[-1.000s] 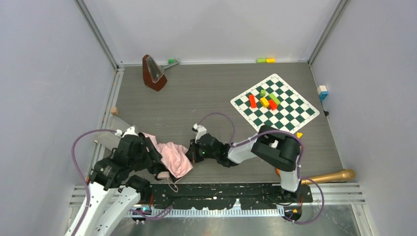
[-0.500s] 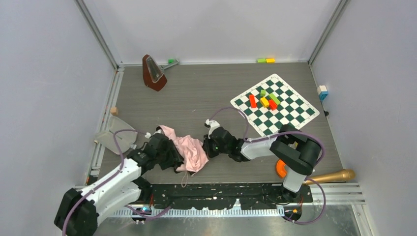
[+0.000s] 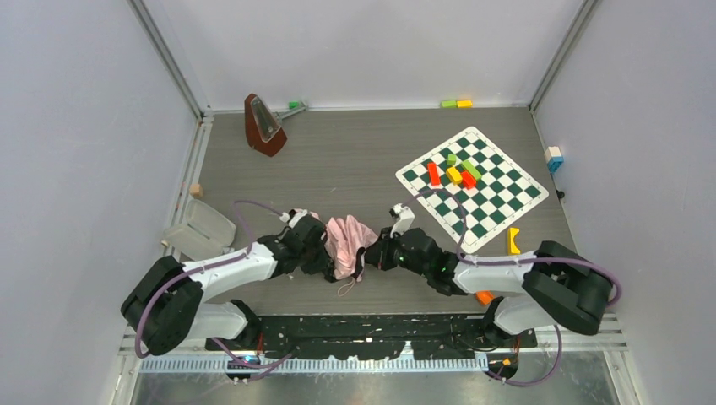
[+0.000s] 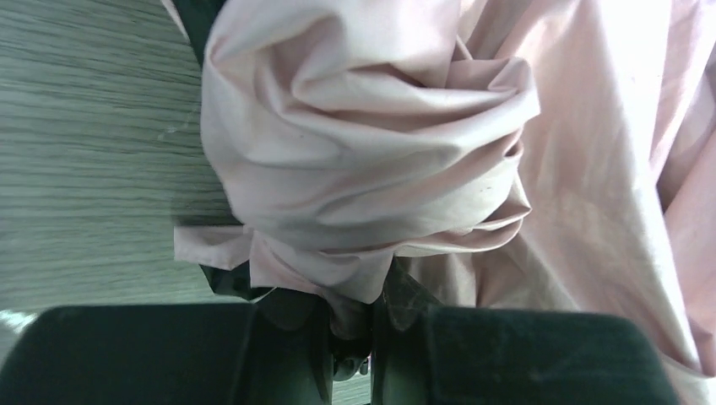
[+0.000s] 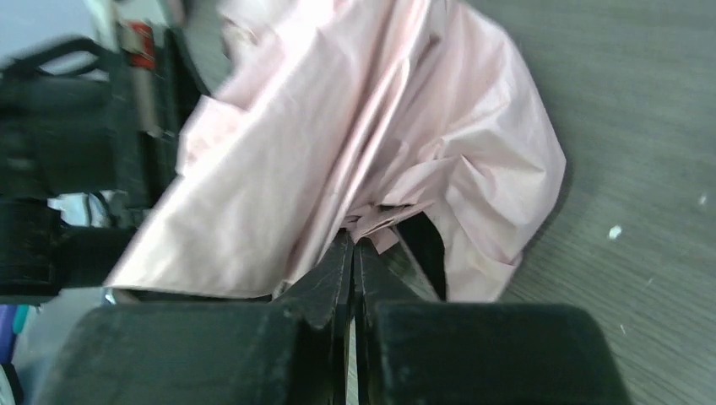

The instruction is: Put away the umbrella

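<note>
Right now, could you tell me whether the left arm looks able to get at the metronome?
Probably not yet: bare table lies between the left gripper and the metronome, but its jaws are shut on the umbrella, which the right gripper also pinches, so it must let go first.

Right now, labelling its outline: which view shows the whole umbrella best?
Top external: the whole umbrella sits bunched between left claw and right claw. Both wrist views show only close-up pink folds, edges cropped.

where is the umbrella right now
In the top view the umbrella lies bunched near the front middle of the table, pinched between the left gripper and the right gripper, left of the chessboard.
</note>
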`<action>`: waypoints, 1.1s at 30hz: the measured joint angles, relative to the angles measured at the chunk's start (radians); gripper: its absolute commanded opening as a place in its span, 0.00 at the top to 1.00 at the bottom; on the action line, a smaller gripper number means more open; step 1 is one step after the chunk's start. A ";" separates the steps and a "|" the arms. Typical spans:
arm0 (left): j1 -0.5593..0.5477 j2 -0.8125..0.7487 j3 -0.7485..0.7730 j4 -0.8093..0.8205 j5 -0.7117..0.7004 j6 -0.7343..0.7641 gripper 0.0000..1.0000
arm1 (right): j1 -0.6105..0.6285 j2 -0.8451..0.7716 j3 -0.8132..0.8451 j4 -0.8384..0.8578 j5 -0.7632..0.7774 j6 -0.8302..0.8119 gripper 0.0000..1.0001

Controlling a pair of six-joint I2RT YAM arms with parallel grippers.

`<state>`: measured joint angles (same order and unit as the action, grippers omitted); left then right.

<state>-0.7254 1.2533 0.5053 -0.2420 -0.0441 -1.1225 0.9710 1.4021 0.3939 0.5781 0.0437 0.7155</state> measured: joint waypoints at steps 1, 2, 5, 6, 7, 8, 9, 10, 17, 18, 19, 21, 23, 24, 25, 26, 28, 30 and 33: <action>-0.008 0.006 0.019 -0.032 -0.021 0.005 1.00 | 0.000 -0.030 -0.002 0.001 0.016 -0.006 0.95; -0.014 0.012 0.040 -0.070 -0.045 0.010 1.00 | 0.001 -0.059 -0.001 0.003 0.031 -0.016 0.94; -0.022 0.019 0.089 -0.178 -0.095 0.032 1.00 | 0.002 -0.142 0.021 -0.020 0.042 -0.078 0.95; -0.028 0.021 0.103 -0.206 -0.104 0.035 1.00 | 0.002 -0.166 0.036 -0.039 0.036 -0.104 0.94; -0.035 0.029 0.132 -0.250 -0.116 0.041 1.00 | 0.003 -0.183 0.056 -0.058 0.021 -0.131 0.95; -0.048 0.037 0.152 -0.271 -0.121 0.047 1.00 | 0.004 -0.188 0.081 -0.080 -0.004 -0.157 0.94; -0.057 0.045 0.173 -0.293 -0.127 0.054 1.00 | 0.008 -0.187 0.103 -0.098 -0.025 -0.174 0.95; -0.067 0.057 0.200 -0.320 -0.134 0.062 1.00 | 0.012 -0.177 0.131 -0.117 -0.051 -0.196 0.95; -0.138 0.139 0.304 -0.469 -0.174 0.123 1.00 | 0.084 0.033 0.209 -0.042 -0.149 -0.235 0.95; -0.157 0.152 0.314 -0.495 -0.177 0.134 1.00 | 0.091 0.072 0.209 -0.026 -0.160 -0.233 0.95; -0.178 0.166 0.325 -0.517 -0.182 0.140 1.00 | 0.096 0.109 0.209 -0.017 -0.166 -0.229 0.95; -0.226 0.194 0.349 -0.546 -0.200 0.151 1.00 | 0.101 0.172 0.208 -0.006 -0.173 -0.205 0.95; -0.270 0.219 0.360 -0.544 -0.212 0.172 1.00 | 0.097 0.194 0.194 0.013 -0.173 -0.175 0.95; -0.291 0.233 0.362 -0.533 -0.216 0.189 1.00 | 0.098 0.193 0.182 0.015 -0.172 -0.164 0.94; -0.309 0.247 0.362 -0.523 -0.220 0.198 1.00 | 0.100 0.187 0.167 0.016 -0.171 -0.156 0.94; -0.321 0.255 0.362 -0.512 -0.220 0.212 1.00 | 0.102 0.181 0.155 0.016 -0.170 -0.151 0.94; -0.346 0.264 0.360 -0.481 -0.223 0.242 1.00 | 0.103 0.157 0.128 0.011 -0.168 -0.139 0.94; -0.360 0.266 0.348 -0.435 -0.214 0.266 0.94 | 0.100 0.132 0.118 -0.024 -0.169 -0.132 0.95; -0.369 0.260 0.315 -0.353 -0.195 0.276 0.81 | 0.092 0.101 0.121 -0.104 -0.164 -0.126 0.95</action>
<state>-1.0943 1.5131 0.8207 -0.5953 -0.2390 -0.8467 1.0630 1.5032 0.5144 0.4744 -0.1204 0.5892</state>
